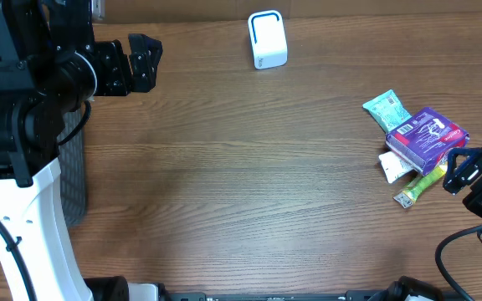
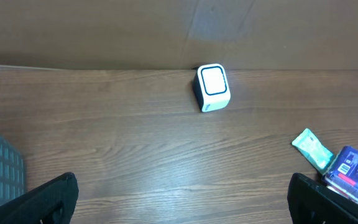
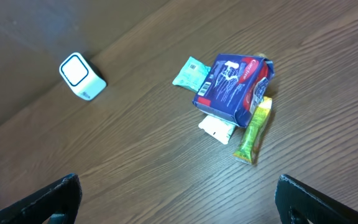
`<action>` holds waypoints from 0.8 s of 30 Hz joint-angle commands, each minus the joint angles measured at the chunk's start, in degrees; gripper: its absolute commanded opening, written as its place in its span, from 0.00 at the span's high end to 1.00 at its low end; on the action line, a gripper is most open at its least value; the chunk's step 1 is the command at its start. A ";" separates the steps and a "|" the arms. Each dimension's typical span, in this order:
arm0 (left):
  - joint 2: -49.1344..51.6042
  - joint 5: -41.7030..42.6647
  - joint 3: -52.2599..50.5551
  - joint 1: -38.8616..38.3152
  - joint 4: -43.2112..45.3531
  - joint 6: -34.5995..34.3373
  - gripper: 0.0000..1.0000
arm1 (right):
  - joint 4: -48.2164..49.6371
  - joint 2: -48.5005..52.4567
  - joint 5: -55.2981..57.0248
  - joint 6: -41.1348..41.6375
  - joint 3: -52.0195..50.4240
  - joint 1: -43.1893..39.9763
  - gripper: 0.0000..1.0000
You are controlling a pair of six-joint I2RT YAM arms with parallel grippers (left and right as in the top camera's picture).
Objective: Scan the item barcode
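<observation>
The left tool [image 2: 182, 208] hovers at the far left of the desk [image 1: 224, 184], its jaws spread wide with nothing between them. The right tool [image 3: 179, 202] sits at the near right, jaws also wide and empty. Just beside the right tool is a small heap. A purple box [image 1: 427, 134] (printed label facing up) lies on top, overlapping a white packet [image 1: 394, 165] and a green-yellow bar [image 1: 421, 184]. A teal packet [image 1: 387, 109] touches the box's far side. The white scanner [image 1: 267, 39] stands upright at the far edge, well apart from both tools.

White packet [image 1: 392, 166] half hidden under purple box [image 1: 426, 135]; print unreadable.
</observation>
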 commanded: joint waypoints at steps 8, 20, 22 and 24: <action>0.42 -0.11 0.57 -0.02 0.20 0.92 0.00 | 13.53 -5.97 0.87 -12.66 -7.61 7.32 0.00; 0.42 -0.11 0.57 -0.02 0.20 0.92 0.00 | 52.19 -31.58 2.95 -12.48 -51.25 14.10 0.00; 0.42 -0.11 0.57 -0.02 0.20 0.92 0.01 | 58.66 -35.43 2.97 -12.37 -58.23 14.86 0.00; 0.42 -0.11 0.57 -0.02 0.20 0.94 0.00 | 64.30 -38.66 3.54 -12.37 -64.08 15.69 0.00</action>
